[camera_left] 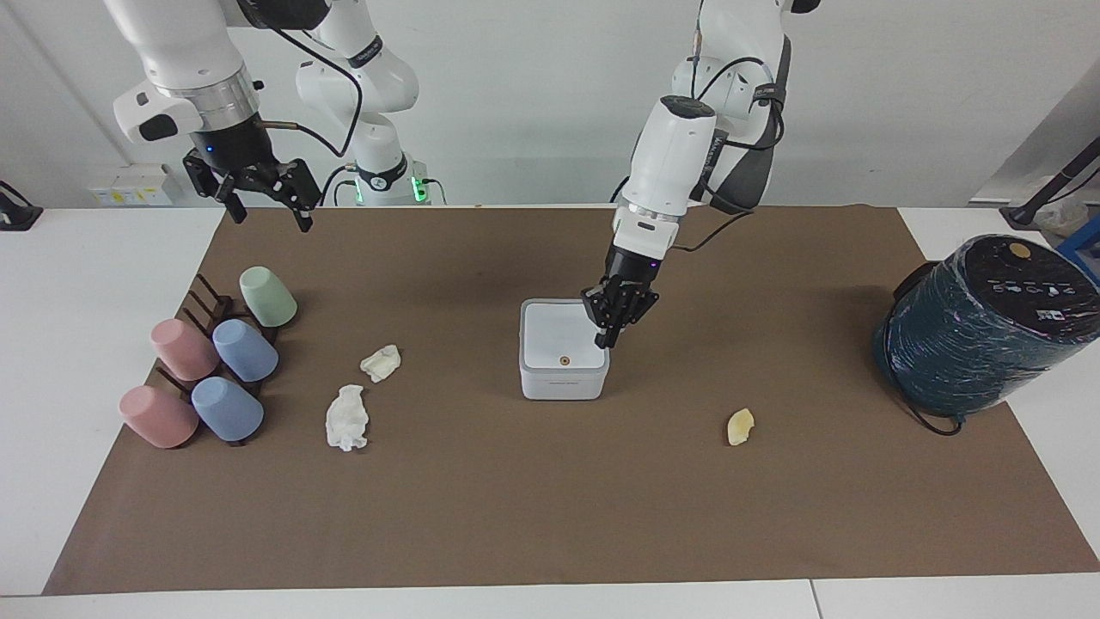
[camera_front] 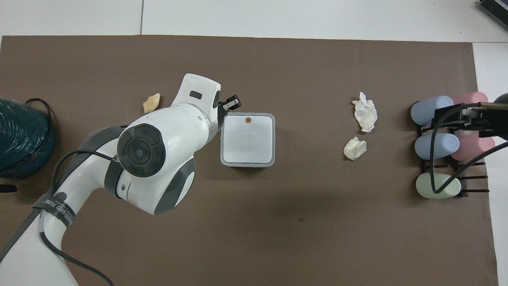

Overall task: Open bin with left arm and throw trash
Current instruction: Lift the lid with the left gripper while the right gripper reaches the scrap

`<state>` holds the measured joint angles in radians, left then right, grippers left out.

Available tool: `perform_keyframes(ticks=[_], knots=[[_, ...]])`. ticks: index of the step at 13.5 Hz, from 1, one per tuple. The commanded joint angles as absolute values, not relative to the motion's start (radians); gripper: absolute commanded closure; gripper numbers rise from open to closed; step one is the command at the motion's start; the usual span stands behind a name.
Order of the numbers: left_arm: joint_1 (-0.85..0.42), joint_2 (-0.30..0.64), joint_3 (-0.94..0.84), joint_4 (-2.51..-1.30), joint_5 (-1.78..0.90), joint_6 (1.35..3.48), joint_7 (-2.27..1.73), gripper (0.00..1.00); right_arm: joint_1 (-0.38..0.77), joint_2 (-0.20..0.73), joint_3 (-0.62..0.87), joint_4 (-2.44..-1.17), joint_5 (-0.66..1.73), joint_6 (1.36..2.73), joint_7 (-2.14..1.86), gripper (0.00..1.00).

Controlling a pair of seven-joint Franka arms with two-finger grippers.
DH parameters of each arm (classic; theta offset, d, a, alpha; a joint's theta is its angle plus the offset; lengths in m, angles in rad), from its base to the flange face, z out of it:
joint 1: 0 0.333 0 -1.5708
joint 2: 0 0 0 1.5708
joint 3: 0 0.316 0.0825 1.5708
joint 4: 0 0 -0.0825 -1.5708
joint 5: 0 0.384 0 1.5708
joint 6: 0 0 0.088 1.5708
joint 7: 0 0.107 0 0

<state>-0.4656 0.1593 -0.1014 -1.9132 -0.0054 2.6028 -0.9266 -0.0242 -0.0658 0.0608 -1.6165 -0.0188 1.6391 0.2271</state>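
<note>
The bin [camera_left: 559,340], a small white square box, sits mid-mat with its lid down and the orange dot [camera_front: 248,119] on the edge farthest from the robots. My left gripper [camera_left: 606,340] is shut with nothing in it, and its tip is low over the lid's rim on the left arm's side; contact is unclear. In the overhead view that gripper [camera_front: 231,104] shows by the lid's corner. Trash lies on the mat: a white tissue lump [camera_left: 346,418], a cream lump [camera_left: 381,362] and a yellow peel [camera_left: 740,426]. My right gripper [camera_left: 270,213] waits open, up over the mat's corner near the cups.
Several pastel cups [camera_left: 215,365] lie on a dark rack at the right arm's end. A large dark teal wrapped cylinder [camera_left: 984,322] stands at the left arm's end. The brown mat [camera_left: 550,516] covers the table's middle.
</note>
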Motion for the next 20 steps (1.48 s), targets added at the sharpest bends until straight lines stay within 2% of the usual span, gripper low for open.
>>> perform_keyframes(ticks=[1,3,4,6,8,12,16,18,20], knots=[[-0.498,0.144,-0.086,-1.957,-0.017,2.635,-0.942,0.85,-0.043,-0.083,0.069,-1.637,-0.002,1.677,0.209,0.0],[-0.511,0.146,-0.086,-1.962,-0.017,2.638,-0.942,0.85,-0.043,-0.069,0.069,-1.681,0.0,1.73,0.207,0.0],[-0.514,0.149,-0.086,-1.965,-0.017,2.638,-0.942,0.85,-0.038,-0.08,0.069,-1.754,0.0,1.796,0.21,0.0],[-0.532,0.175,-0.086,-1.967,-0.017,2.663,-0.945,0.85,-0.037,-0.092,0.069,-1.86,0.0,1.902,0.212,0.0],[-0.555,0.225,-0.086,-1.964,-0.017,2.715,-0.95,0.84,-0.038,-0.06,0.067,-1.913,0.0,1.939,0.207,0.0],[-0.563,0.278,-0.086,-1.967,-0.017,2.746,-0.943,0.82,-0.029,-0.034,0.069,-2.11,-0.002,2.15,0.209,0.0],[-0.583,0.307,-0.084,-1.959,-0.017,2.741,-0.945,0.76,0.012,0.081,0.071,-2.149,-0.002,2.281,0.23,0.0],[-0.569,0.299,-0.084,-1.922,-0.015,2.717,-0.939,0.7,0.032,0.121,0.071,-2.154,-0.002,2.366,0.242,0.0],[-0.545,0.284,-0.083,-1.849,-0.015,2.618,-0.939,0.69,0.037,0.168,0.071,-2.155,-0.002,2.43,0.258,0.0]])
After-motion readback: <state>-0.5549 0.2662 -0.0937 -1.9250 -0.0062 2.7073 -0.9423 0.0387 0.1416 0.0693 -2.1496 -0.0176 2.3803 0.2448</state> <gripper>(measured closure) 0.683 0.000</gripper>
